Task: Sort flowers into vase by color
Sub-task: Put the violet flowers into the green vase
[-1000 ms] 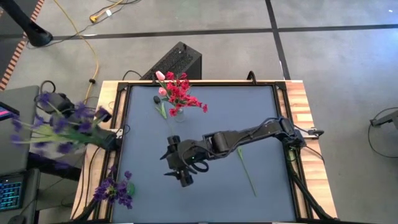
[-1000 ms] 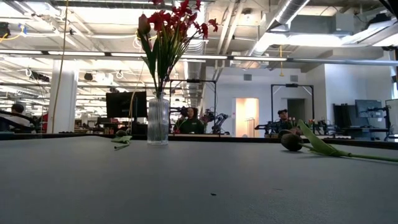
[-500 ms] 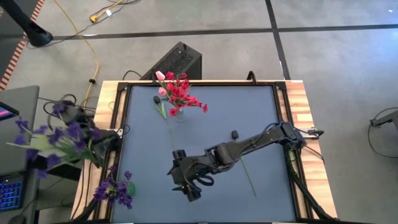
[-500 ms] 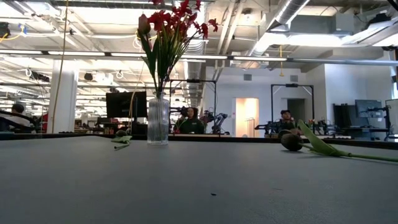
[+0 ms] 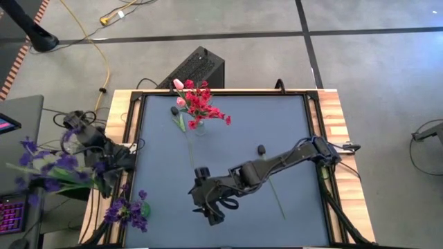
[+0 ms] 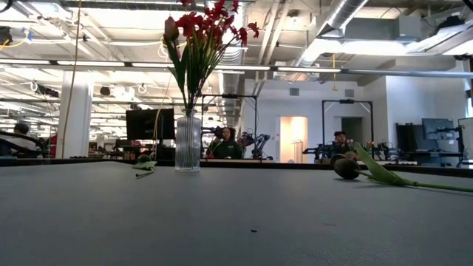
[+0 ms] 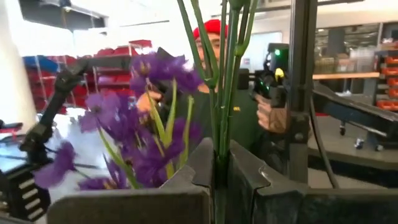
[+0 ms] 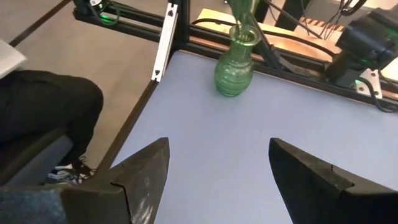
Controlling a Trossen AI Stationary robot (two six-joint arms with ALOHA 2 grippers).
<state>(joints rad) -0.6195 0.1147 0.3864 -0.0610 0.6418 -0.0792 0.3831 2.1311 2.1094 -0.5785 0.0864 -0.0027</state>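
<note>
High view: left gripper point(image 5: 104, 164) jaws clamp one purple bunch point(image 5: 48, 166); right gripper point(image 5: 211, 204) jaws wide, empty; two vases; two loose tulips point(image 5: 262, 149) on desk point(image 5: 277, 124).

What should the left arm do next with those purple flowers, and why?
Probably swing the purple flowers in over the table toward the green vase. The left gripper is shut on their stems, off the table's left edge, and that vase already holds purple blooms.
</note>
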